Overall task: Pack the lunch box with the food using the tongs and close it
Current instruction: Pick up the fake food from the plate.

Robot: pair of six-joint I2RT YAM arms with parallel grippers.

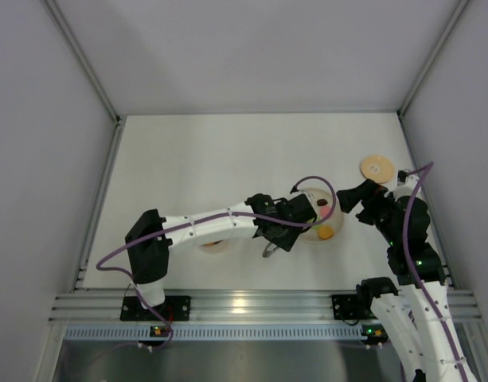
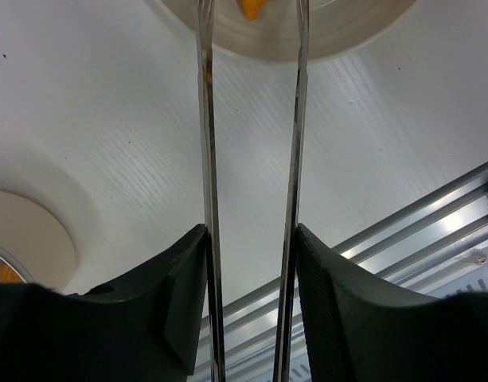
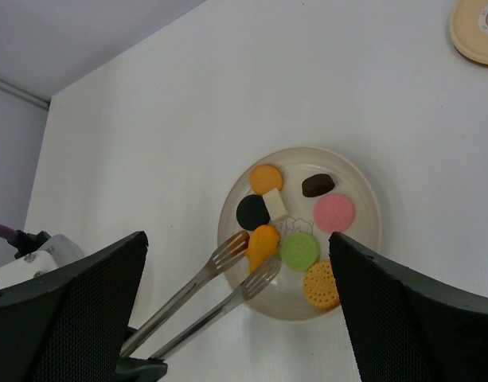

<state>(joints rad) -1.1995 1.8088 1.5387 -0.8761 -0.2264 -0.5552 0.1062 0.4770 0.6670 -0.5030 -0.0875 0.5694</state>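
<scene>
So right now you're clamping the tongs (image 3: 197,296) in your left tool (image 2: 251,270). The two pads are pressing in on the thin arms from both sides, and that's why the tool is sitting only partly closed: the tongs are filling the gap. You're holding them towards the back end so the forked tips are reaching out over the plate (image 3: 351,181). The tips are sitting on either side of the orange piece (image 3: 262,245) at the near side of the plate. I can't tell whether it's properly pinched or just bracketed, so my guess is you're mid-grab on that one.

The rest of the food is lying on the plate around it: the black piece (image 3: 252,212), the white block (image 3: 275,205), the pink piece (image 3: 333,212), the green piece (image 3: 299,251) and a few more.

The pot (image 1: 214,246) is sitting on the bench (image 1: 188,151) just left of the plate, mostly hidden under your left forearm in the top view. It's uncovered, and it looks like something orange is in there already. Handy spot, since it's a short swing from plate to pot.

The lid (image 1: 376,168) is lying flat off to the right, well apart from the pot, presumably parked there for the right arm to fetch. Your right tool (image 1: 349,197) is hanging wide open with nothing in it, hovering beside the plate.
</scene>
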